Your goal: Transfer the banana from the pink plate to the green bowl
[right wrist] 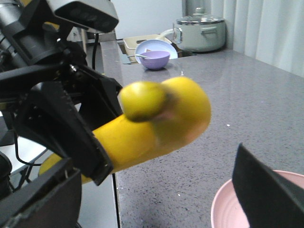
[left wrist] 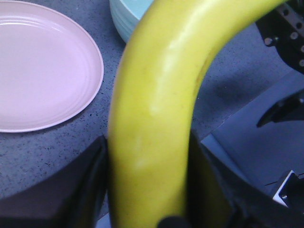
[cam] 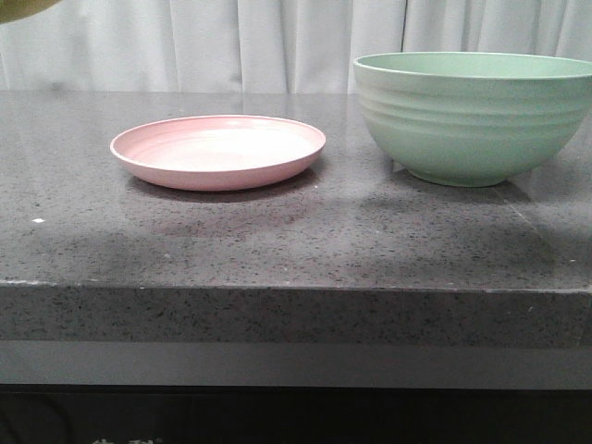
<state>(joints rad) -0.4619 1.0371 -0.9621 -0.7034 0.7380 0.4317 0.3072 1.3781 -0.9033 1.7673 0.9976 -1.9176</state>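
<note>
My left gripper (left wrist: 147, 190) is shut on the yellow banana (left wrist: 156, 118) and holds it in the air, off to the left of the pink plate (left wrist: 42, 66). In the right wrist view the banana (right wrist: 156, 128) sticks out of the left gripper (right wrist: 71, 128), its yellow tip toward the camera. The pink plate (cam: 217, 176) sits empty at the table's middle left. The green bowl (cam: 472, 120) stands to its right, and its inside is hidden. My right gripper (right wrist: 156, 199) is open and empty over the plate's edge (right wrist: 228, 204). Neither gripper shows in the front view.
A purple bowl (right wrist: 153, 56) with a spoon and a lidded pot (right wrist: 199, 32) stand far down the counter. The grey stone table's front edge (cam: 296, 287) runs across the view. A white curtain (cam: 277, 37) hangs behind it.
</note>
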